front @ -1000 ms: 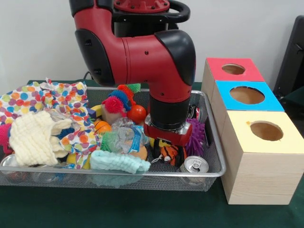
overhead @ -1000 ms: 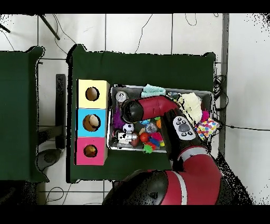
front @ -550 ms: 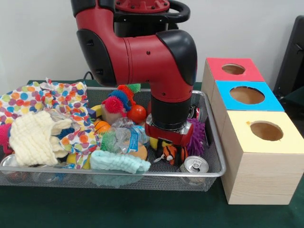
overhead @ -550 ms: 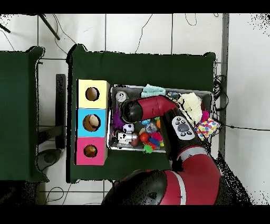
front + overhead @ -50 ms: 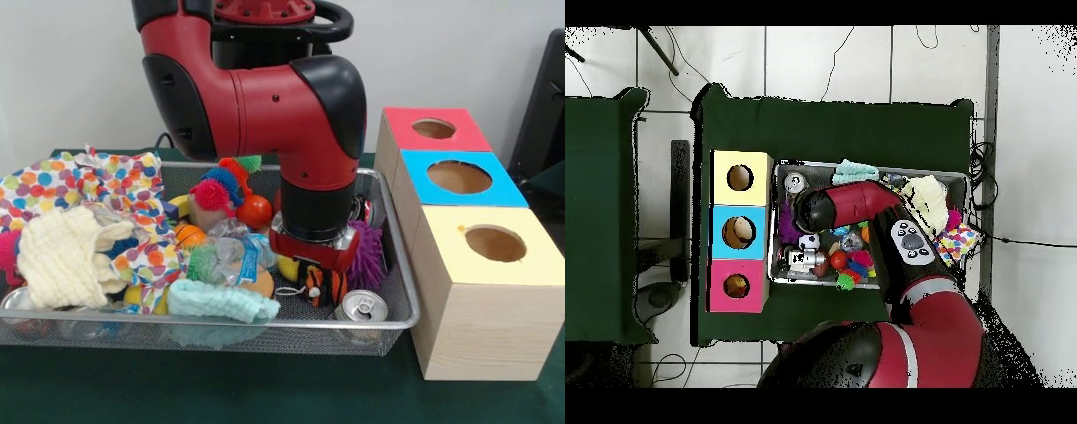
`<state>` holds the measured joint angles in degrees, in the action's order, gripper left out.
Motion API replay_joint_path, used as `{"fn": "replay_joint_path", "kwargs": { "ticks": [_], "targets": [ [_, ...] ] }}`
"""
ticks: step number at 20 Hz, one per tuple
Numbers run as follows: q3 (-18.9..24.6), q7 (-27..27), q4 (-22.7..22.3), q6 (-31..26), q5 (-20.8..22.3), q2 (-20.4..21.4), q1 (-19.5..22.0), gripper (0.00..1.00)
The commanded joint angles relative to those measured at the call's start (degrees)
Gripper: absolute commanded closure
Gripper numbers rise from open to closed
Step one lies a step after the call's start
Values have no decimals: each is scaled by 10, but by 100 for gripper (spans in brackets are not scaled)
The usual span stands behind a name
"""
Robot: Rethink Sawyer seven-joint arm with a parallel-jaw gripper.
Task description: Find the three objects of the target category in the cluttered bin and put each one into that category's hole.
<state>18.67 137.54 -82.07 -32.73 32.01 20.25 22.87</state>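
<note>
The gripper (image 5: 320, 276) grasps the striped tiger toy (image 5: 323, 284) (jaws hidden; no legible writing) in the bin (image 5: 399, 311).

White wall (image 5: 71, 79), tiled floor (image 5: 825, 60)

Pincer (image 5: 320, 276) low over tiger toy (image 5: 323, 284) in bin (image 5: 399, 300).

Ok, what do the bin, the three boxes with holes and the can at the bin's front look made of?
The bin looks like silvery wire mesh: you see through its walls, and the rim is a shiny rod. The boxes look like pale, unfinished wood with visible grain, their tops covered in matte colour, possibly paper or paint. The can looks like bright metal, with a pull-tab lid.
</note>
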Motion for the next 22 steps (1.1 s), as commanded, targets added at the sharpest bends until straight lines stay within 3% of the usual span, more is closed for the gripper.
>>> {"fn": "replay_joint_path", "kwargs": {
  "ticks": [1, 5, 8, 11, 17, 22],
  "targets": [
    [43, -126, -26, 11, 39, -18, 19, 100],
    [40, -98, -55, 20, 31, 28, 6, 100],
    [55, -90, -114, -9, -4, 125, 7, 100],
    [73, -80, -153, -52, -49, 191, 16, 100],
    [73, -68, -172, -91, -95, 283, 8, 100],
    [59, -51, -183, -121, -124, 331, -13, 100]
  ]
}}
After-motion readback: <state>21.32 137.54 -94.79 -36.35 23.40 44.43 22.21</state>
